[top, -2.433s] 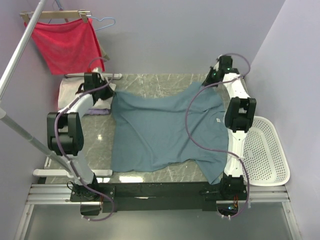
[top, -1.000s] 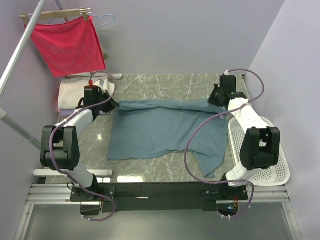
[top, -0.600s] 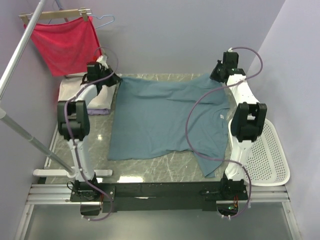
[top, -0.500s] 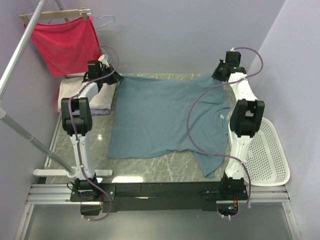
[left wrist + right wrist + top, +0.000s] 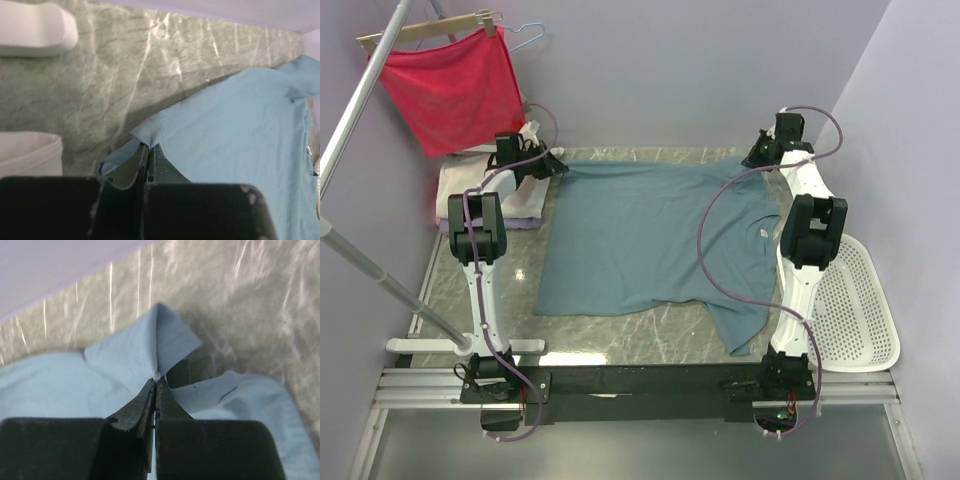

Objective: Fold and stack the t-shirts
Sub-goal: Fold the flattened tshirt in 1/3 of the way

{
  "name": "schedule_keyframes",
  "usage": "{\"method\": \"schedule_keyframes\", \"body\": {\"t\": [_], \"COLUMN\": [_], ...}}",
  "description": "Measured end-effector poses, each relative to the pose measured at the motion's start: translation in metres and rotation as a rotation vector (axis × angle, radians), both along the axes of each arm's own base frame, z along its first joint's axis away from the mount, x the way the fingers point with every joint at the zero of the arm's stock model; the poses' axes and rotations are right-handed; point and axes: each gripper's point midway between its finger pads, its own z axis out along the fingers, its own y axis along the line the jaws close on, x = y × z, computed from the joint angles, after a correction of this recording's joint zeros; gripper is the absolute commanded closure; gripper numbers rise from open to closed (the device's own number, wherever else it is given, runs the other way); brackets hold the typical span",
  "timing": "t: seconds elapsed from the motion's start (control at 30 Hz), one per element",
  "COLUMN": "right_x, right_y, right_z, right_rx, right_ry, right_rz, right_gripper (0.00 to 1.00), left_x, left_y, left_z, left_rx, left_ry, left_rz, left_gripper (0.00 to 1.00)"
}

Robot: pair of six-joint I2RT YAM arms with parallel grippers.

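Note:
A dusty teal t-shirt lies spread over the marble table, one sleeve trailing toward the near right. My left gripper is shut on its far-left corner. The left wrist view shows the closed jaws pinching a peak of teal fabric. At the far-right corner my right gripper is shut on the shirt as well. In the right wrist view a fold of the cloth rises from the gripper. Folded cream and lavender t-shirts are stacked at the far left.
A red cloth hangs on a wooden hanger above the back left corner, by a slanted metal pole. A white perforated tray sits at the right edge. A white rack foot lies near the back wall.
Both arms have reached out to the far edge of the table, drawing the shirt's far edge back with them. The shirt now lies flatter and more stretched out.

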Motion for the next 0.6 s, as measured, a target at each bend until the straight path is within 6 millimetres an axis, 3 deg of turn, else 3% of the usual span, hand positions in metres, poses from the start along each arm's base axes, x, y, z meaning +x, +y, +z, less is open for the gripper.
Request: {"method": "schedule_keyframes", "body": {"t": [0.1, 0.23, 0.5, 0.6], "right_x": [-0.015, -0.056, -0.094, -0.103], "right_y": [0.006, 0.011, 0.01, 0.005], "right_z": [-0.003, -0.005, 0.036, 0.041], "right_rx": [0.015, 0.025, -0.005, -0.028], "right_ry": [0.015, 0.06, 0.008, 0.007], "right_rz": [0.02, 0.023, 0.001, -0.025], "right_gripper": [1.0, 1.0, 1.0, 1.0], "left_x": [-0.001, -0.018, -0.052, -0.061], "left_y": [-0.002, -0.004, -0.003, -0.001], "left_z": [0.006, 0.006, 0.026, 0.033], "left_rx": [-0.006, -0.012, 0.027, 0.058], "left_ry": [-0.024, -0.003, -0.015, -0.023], "left_rz": [-0.012, -0.026, -0.04, -0.038], "left_gripper": [0.99, 0.99, 0.99, 0.99]}}
